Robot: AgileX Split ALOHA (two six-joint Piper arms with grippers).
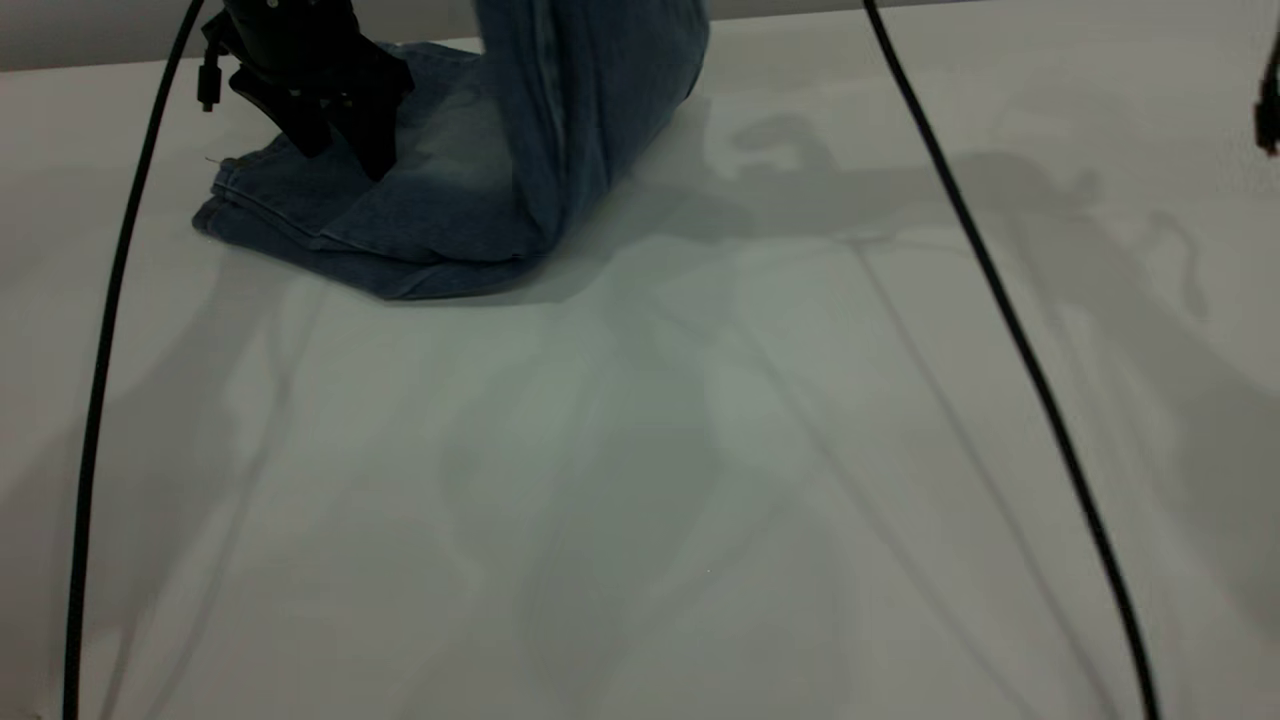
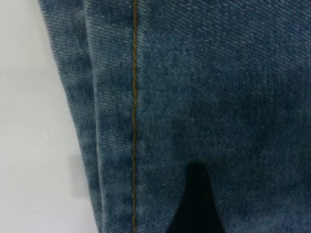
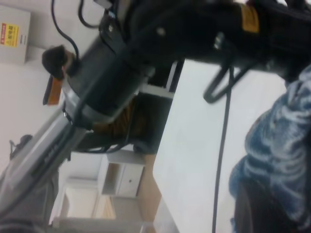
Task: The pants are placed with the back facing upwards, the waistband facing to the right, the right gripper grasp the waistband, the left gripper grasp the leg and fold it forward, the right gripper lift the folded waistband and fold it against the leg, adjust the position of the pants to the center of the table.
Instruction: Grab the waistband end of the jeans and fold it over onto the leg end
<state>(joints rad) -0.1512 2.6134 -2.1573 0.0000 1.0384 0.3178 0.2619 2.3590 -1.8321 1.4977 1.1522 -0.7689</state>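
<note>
The blue denim pants (image 1: 450, 210) lie at the table's (image 1: 700, 480) far left, doubled lengthwise, with the leg (image 1: 290, 195) hems stacked at the left end. My left gripper (image 1: 338, 145) stands on the leg with its two black fingers apart; the left wrist view shows one fingertip (image 2: 197, 204) on denim beside a tan seam. The right part of the pants (image 1: 590, 70) rises off the table and out of the top of the exterior view. In the right wrist view the ruched waistband (image 3: 284, 141) is pinched at my right gripper (image 3: 272, 204), raised above the table.
Two black cables (image 1: 100, 400) (image 1: 1020, 350) hang down across the table. A black part (image 1: 1270, 100) shows at the far right edge. The left arm (image 3: 160, 53) crosses the right wrist view, with a cabinet (image 3: 121, 177) beyond the table edge.
</note>
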